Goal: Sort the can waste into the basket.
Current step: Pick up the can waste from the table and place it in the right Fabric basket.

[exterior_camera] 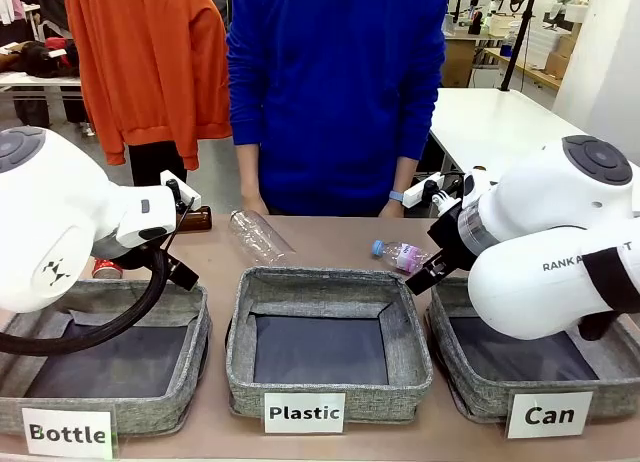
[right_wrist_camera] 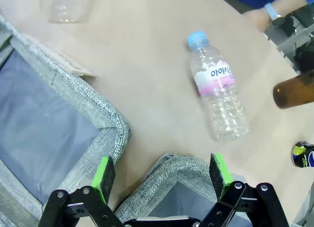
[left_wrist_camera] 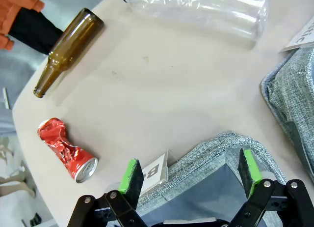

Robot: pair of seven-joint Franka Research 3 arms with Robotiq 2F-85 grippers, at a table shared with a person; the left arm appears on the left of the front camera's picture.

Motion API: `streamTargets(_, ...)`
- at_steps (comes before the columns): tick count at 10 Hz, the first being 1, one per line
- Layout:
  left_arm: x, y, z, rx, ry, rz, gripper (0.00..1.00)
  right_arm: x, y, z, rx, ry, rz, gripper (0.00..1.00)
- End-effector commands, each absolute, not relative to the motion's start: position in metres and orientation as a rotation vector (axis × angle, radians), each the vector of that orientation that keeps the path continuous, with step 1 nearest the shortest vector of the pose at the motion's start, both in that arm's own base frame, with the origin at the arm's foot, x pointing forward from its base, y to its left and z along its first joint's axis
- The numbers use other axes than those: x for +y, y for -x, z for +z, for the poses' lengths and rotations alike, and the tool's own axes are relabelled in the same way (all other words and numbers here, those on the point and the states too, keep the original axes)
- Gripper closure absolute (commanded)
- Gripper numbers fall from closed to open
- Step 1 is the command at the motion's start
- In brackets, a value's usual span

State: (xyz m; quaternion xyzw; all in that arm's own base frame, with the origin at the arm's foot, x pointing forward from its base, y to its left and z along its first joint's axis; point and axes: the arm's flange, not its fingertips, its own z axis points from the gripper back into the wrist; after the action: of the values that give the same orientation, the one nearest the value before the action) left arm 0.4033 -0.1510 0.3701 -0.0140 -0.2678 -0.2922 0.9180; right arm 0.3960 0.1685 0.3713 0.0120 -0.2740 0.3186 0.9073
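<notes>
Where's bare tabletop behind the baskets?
Free: the patch between brown bottle, red can, clear bottle and Bottle basket; also between water bottle and Plastic basket. Crowded: past the water bottle, by a second brown bottle.

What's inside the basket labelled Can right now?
The Can basket shows bare dark lining where visible. The right arm covers its far right side, so that part is hidden.

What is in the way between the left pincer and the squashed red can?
Nothing visible is. The left pincer hangs open over a corner of the Bottle basket, and the red can lies on bare table beside that corner. The brown bottle lies farther off, apart from the can.
</notes>
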Motion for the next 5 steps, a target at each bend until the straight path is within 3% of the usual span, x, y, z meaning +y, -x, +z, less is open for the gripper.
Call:
streamTargets(1,-0.1510,-0.4033,0.3702,-0.551,0.029,-0.601,0.00,0.1684,-0.3960,0.3713,-0.566,-0.025,0.657,0.00)
streamTargets(5,-0.1510,-0.4033,0.3702,-0.551,0.029,-0.601,0.00,0.1684,-0.3960,0.3713,-0.566,-0.025,0.657,0.00)
